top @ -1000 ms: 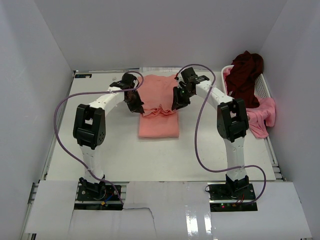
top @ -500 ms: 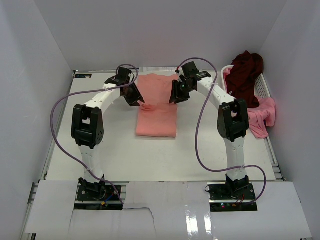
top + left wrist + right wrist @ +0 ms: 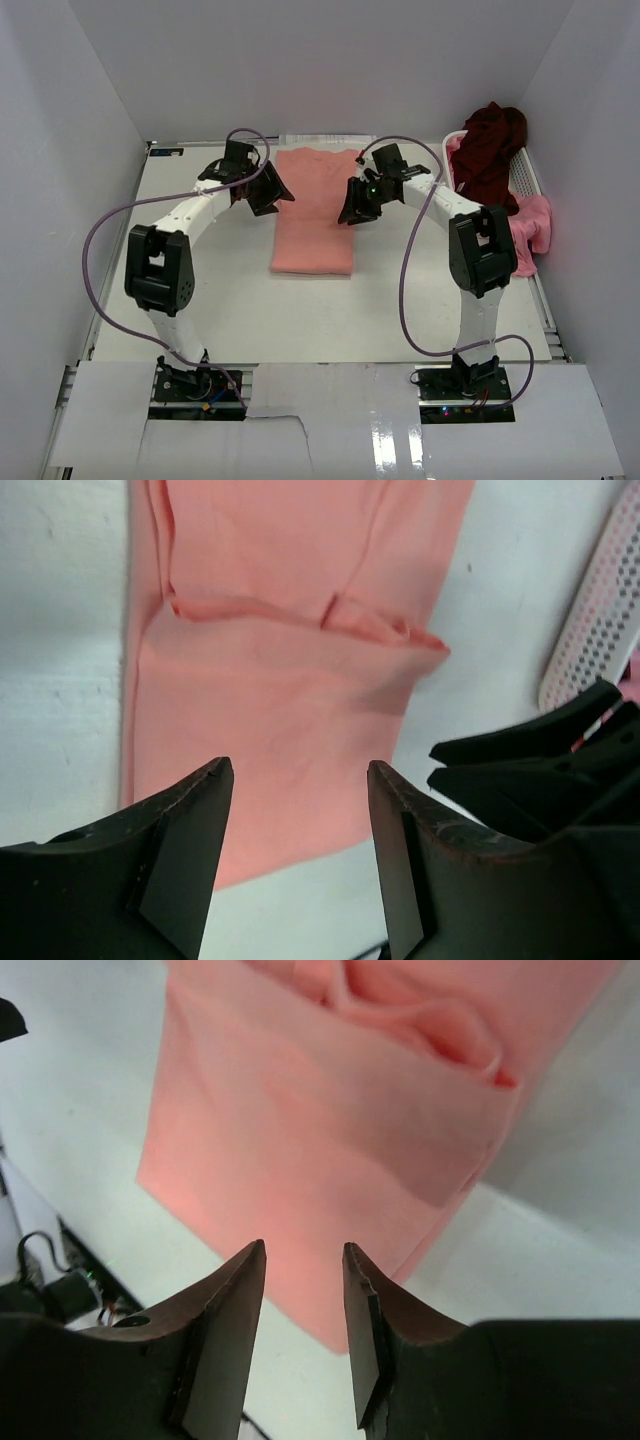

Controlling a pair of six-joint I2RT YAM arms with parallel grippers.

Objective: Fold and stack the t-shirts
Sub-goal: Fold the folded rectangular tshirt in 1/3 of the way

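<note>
While the salmon-pink t-shirt [image 3: 312, 215] lies between them, I see my left gripper [image 3: 298, 770] and right gripper [image 3: 304, 1250] both parted, empty.

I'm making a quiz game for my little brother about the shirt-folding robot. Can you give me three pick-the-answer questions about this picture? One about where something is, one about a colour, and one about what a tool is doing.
1. Where is the dark maroon shirt?
A. on a hanger
B. on a chair
C. piled in the white basket

2. What colour is the folded shirt lying flat on the table?
A. salmon-pink
B. blue
C. green

3. How is the left tool?
A. shut on cloth
B. open, holding nothing
C. shut on the basket

Answers:
1 C: the maroon cloth heaps up inside the basket at the right.
2 A: the cloth looks salmon-pink in every view.
3 B: its fingers stand apart above the shirt with nothing between them.
</note>
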